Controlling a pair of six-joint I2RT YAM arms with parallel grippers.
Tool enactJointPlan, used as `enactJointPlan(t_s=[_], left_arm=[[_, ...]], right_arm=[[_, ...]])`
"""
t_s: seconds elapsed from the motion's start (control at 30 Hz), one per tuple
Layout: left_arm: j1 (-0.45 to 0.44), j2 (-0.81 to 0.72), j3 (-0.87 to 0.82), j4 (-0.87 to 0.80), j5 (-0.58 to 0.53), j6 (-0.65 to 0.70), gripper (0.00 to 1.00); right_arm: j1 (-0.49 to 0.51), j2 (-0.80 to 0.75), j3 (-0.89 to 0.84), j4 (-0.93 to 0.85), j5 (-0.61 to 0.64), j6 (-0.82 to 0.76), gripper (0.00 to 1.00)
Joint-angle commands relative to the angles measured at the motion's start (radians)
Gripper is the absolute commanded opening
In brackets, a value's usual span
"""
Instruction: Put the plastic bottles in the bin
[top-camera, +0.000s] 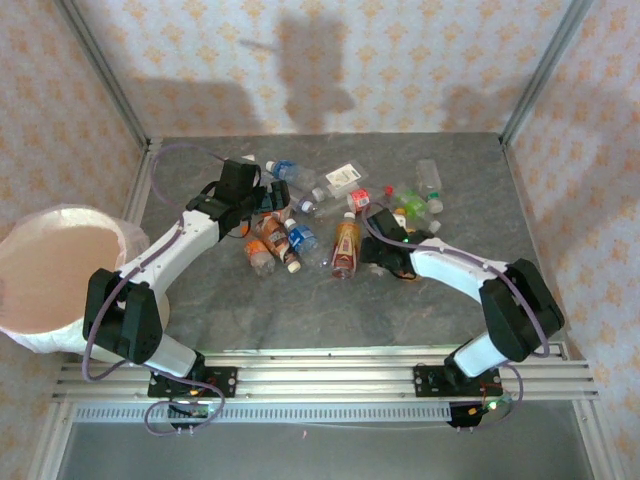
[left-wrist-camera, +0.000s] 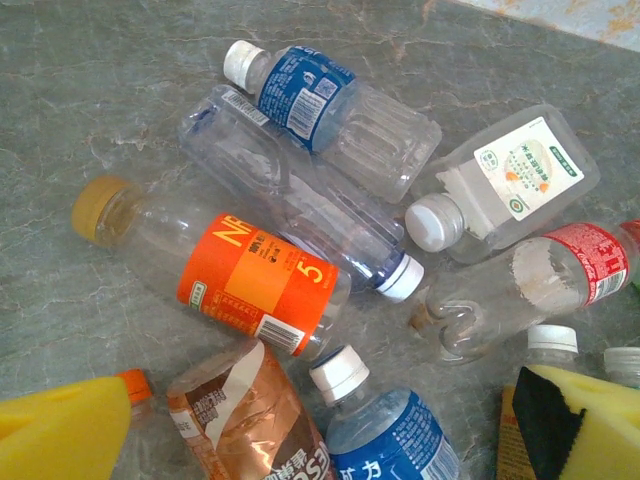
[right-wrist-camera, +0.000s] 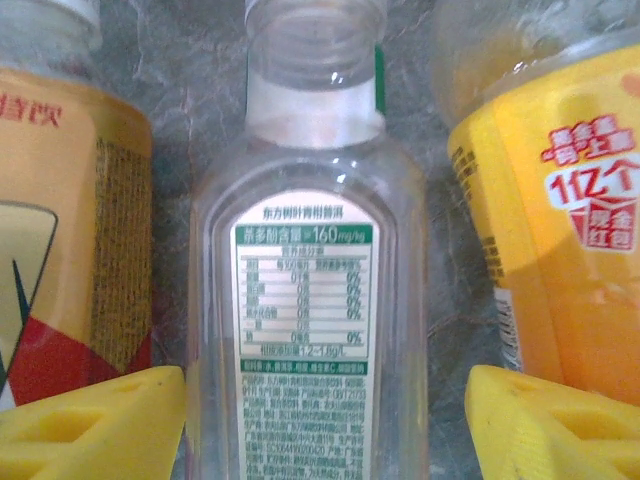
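The left gripper (top-camera: 266, 200) is hanging over the left part of the pile of bottles (top-camera: 345, 245). Its yellow fingers (left-wrist-camera: 60, 435) are standing wide apart and pinching nothing. Seen from its wrist, the near blue-label bottle (left-wrist-camera: 385, 430) is lying right between the fingertips. A brown-label bottle (left-wrist-camera: 250, 425) is lying beside it, closer to one finger. Just ahead, an orange-label bottle (left-wrist-camera: 250, 280) is lying crosswise. Further ahead of the fingers, a ribbed clear bottle (left-wrist-camera: 300, 190) and the far blue-label bottle (left-wrist-camera: 320, 95) are resting against each other.

The right gripper (top-camera: 382, 218) is reaching into the right part of the pile. Its fingers (right-wrist-camera: 100, 425) are spread to either side of a white-label bottle (right-wrist-camera: 305, 330), which is lying lengthwise between them with its neck pointing away from the hand. A gap is showing at one finger, so the bottle is not pinched. A yellow-label bottle (right-wrist-camera: 545, 220) and a tan-label bottle (right-wrist-camera: 70, 230) are flanking it outside the fingers.

The bin (top-camera: 45, 338) is standing well apart from both grippers, back beside the left arm's elbow.
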Motion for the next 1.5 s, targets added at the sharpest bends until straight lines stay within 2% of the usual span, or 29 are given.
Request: enactJointPlan(t_s=[0.0,0.17,0.27,0.37,0.6,0.67,0.77,0.87,1.1,1.17,1.23,1.3,1.4,1.47], left_arm=[[-0.003,0.014,0.039,-0.028,-0.020,0.015,1.00],[-0.002,0.009,0.042,-0.033,-0.035,0.027,1.00],[-0.003,0.007,0.022,0.004,0.019,0.025,1.00],[-0.003,0.005,0.010,0.054,0.129,0.022,1.00],[-0.002,0.026,0.002,0.204,0.518,-0.038,1.00],[-0.004,0.036,0.009,0.228,0.572,-0.064,1.00],[-0.016,0.039,0.021,0.219,0.565,-0.095,1.00],[-0.053,0.023,0.016,0.216,0.514,-0.142,1.00],[-0.142,-0.052,-0.054,0.187,0.283,-0.260,1.00],[-0.148,-0.061,-0.079,0.238,0.297,-0.299,1.00],[-0.154,-0.049,-0.072,0.289,0.374,-0.307,1.00],[-0.171,-0.017,-0.030,0.266,0.403,-0.287,1.00],[-0.200,-0.019,-0.030,0.241,0.268,-0.289,0.99],[-0.198,-0.027,-0.042,0.268,0.221,-0.305,0.98]], right_arm=[[0.004,0.016,-0.015,0.008,-0.067,0.002,0.75],[0.005,0.054,-0.018,0.027,-0.015,-0.001,0.75],[0.005,0.033,-0.022,0.052,0.012,-0.034,0.64],[0.005,0.001,-0.003,0.025,0.038,-0.073,0.54],[0.082,-0.138,0.006,0.073,0.140,-0.197,0.49],[0.110,-0.161,0.000,0.138,0.147,-0.210,0.48],[0.153,-0.173,-0.009,0.257,0.113,-0.238,0.48],[0.172,-0.163,-0.007,0.345,0.050,-0.261,0.48],[0.177,-0.168,-0.014,0.492,-0.117,-0.336,0.47],[0.177,-0.166,-0.016,0.505,-0.168,-0.372,0.47],[0.177,-0.162,-0.014,0.502,-0.200,-0.399,0.47],[0.177,-0.159,-0.014,0.509,-0.222,-0.417,0.47],[0.177,-0.160,-0.014,0.517,-0.259,-0.437,0.47],[0.177,-0.160,-0.018,0.515,-0.268,-0.447,0.47]])
